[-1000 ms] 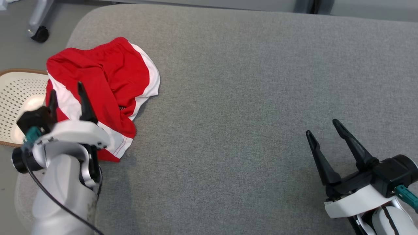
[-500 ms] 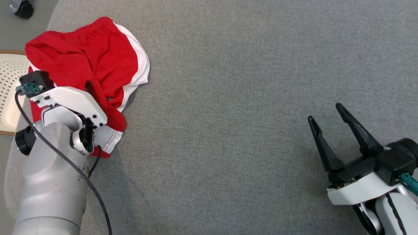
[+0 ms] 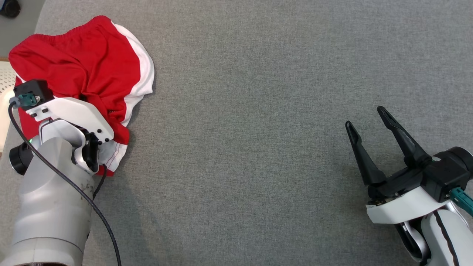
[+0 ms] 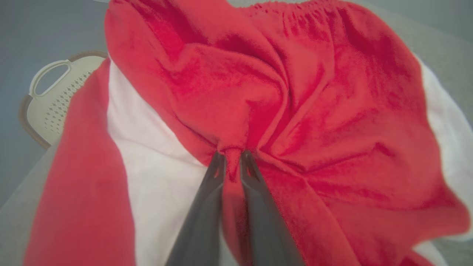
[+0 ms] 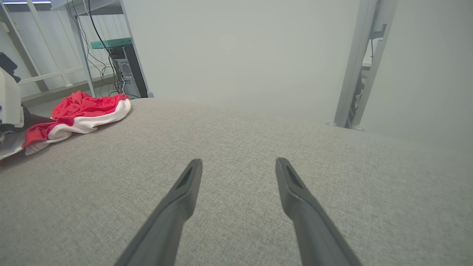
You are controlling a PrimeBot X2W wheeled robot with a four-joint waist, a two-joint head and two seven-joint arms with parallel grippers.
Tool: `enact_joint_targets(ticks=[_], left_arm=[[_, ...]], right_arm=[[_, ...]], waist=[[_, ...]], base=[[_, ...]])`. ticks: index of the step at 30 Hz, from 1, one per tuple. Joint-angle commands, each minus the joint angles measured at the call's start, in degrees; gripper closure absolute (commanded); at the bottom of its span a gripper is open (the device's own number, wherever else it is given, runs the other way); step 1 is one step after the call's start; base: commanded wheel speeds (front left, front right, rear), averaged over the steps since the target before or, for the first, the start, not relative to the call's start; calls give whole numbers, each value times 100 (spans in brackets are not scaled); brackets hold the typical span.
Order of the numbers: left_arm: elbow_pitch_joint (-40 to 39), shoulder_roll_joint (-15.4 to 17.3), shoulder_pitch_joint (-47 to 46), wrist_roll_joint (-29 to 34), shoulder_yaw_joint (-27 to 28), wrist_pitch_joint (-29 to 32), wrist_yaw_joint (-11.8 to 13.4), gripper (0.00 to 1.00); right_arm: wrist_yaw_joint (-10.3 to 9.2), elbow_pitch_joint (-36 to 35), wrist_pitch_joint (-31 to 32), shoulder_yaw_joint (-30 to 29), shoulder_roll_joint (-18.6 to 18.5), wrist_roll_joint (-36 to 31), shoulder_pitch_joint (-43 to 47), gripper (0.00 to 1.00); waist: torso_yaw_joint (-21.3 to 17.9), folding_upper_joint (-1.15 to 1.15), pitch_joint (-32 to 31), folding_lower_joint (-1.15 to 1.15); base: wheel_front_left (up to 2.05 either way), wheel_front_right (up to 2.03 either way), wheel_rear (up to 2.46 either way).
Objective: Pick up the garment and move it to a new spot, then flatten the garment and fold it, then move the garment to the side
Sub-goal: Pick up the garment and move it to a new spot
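The garment (image 3: 85,59) is a crumpled pair of red shorts with white side panels, lying at the far left of the grey padded surface (image 3: 258,111). My left wrist (image 3: 70,114) leans over its near part and hides the fingers in the head view. In the left wrist view my left gripper (image 4: 232,153) is shut on a small fold of the red garment (image 4: 314,111), the cloth puckering toward the tips. At the right, my right gripper (image 3: 365,117) hovers open above bare padding. The right wrist view shows the right gripper (image 5: 239,162) open and the garment (image 5: 85,107) far off to its left.
A white perforated basket (image 4: 48,99) with a brown rim sits beyond the surface's left edge, beside the garment. A black caster (image 3: 9,7) is on the floor at the far left corner. Metal frames and a computer tower (image 5: 125,70) stand past the far edge.
The head camera has shifted, sliding the picture left and up. My left gripper has dropped onto the garment and closed from wide open onto a fold. The right gripper has stayed open.
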Motion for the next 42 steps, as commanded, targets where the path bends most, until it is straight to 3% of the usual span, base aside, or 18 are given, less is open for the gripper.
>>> enact_joint_targets(ticks=[1,8,14,28,42], left_arm=[[21,-29,60,-89,33,-174,-54,100],[-33,-18,229,-150,91,-1328,-314,100],[-338,-31,506,-65,48,-1859,-506,100],[-1888,-253,1500,345,-319,-1892,-436,100],[-3273,-452,1996,240,-895,-1313,-276,100]], right_arm=[[-2,29,-35,-28,6,21,-24,0],[-2,89,-35,-22,159,42,60,0],[-2,147,-35,-77,324,60,154,0],[-2,151,-35,-448,746,47,610,0],[-2,36,-35,-712,933,13,666,0]], waist=[[-19,0,-26,0],[-105,0,-276,0],[-226,0,-670,0],[-972,0,-1547,0],[-1964,0,-1728,0]], base=[[0,0,0],[0,0,0],[0,0,0],[0,0,0],[0,0,0]])
